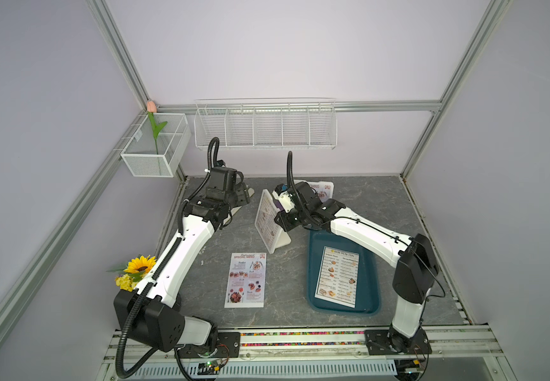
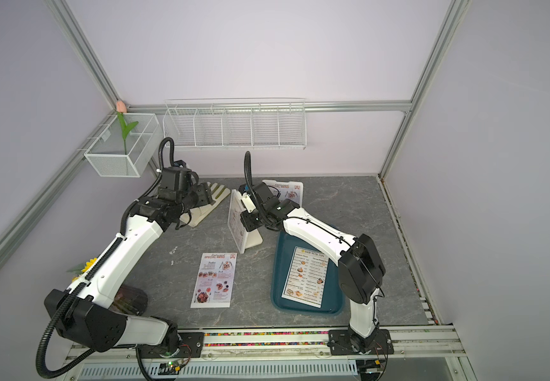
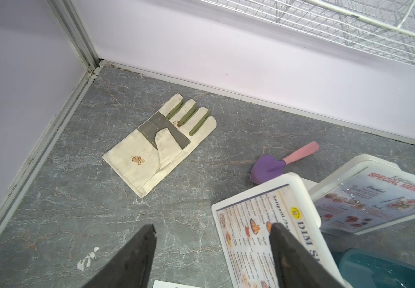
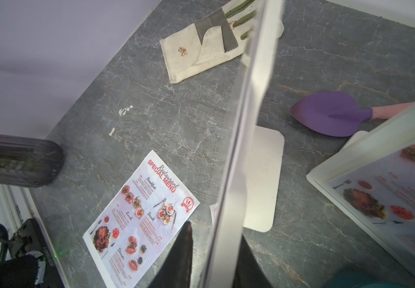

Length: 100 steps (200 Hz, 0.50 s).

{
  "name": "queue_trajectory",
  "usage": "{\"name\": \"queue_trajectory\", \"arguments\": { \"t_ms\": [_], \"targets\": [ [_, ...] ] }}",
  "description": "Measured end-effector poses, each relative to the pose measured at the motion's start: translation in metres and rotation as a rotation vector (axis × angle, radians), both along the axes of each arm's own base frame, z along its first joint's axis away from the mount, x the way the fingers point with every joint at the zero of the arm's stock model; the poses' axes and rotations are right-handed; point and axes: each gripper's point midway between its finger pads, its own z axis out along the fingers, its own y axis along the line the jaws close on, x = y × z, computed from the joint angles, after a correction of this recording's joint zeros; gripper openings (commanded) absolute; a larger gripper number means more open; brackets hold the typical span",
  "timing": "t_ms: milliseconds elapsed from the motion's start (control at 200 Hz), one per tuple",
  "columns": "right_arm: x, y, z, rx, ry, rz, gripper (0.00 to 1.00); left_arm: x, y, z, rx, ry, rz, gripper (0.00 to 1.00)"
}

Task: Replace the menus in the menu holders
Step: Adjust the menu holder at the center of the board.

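Beside the teal tray point(image 1: 370, 280), the right gripper point(image 4: 216, 233) straddles the menu holder point(image 1: 266, 217), fingers narrow, clamping unclear; the left gripper point(image 3: 212, 225) gapes wide.

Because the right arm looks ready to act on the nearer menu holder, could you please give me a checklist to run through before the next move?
1. Fingers of the right gripper sit on either side of the near menu holder panel edge: ok.
2. Firm grip on that panel: cannot tell.
3. The left gripper is open and empty: ok.
4. Dim Sum Inn sheet taken out of the near menu holder: not ok, it is inside.
5. The loose Special Menu sheet lies flat on the table with nothing on it: ok.
6. The far menu holder already shows a Special Menu: ok.
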Motion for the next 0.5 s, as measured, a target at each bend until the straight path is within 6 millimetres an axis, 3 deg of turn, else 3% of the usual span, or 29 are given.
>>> {"name": "queue_trajectory", "arguments": {
  "t_ms": [305,500],
  "targets": [
    [0.001,0.026,-0.001,0.035,-0.086,0.195,0.23,-0.002,0.002,-0.003,0.012,0.013,0.003,0.74],
    [0.01,0.051,-0.005,0.048,-0.132,0.326,0.36,-0.009,-0.003,-0.007,0.011,0.031,-0.031,0.74]
  ]
}}
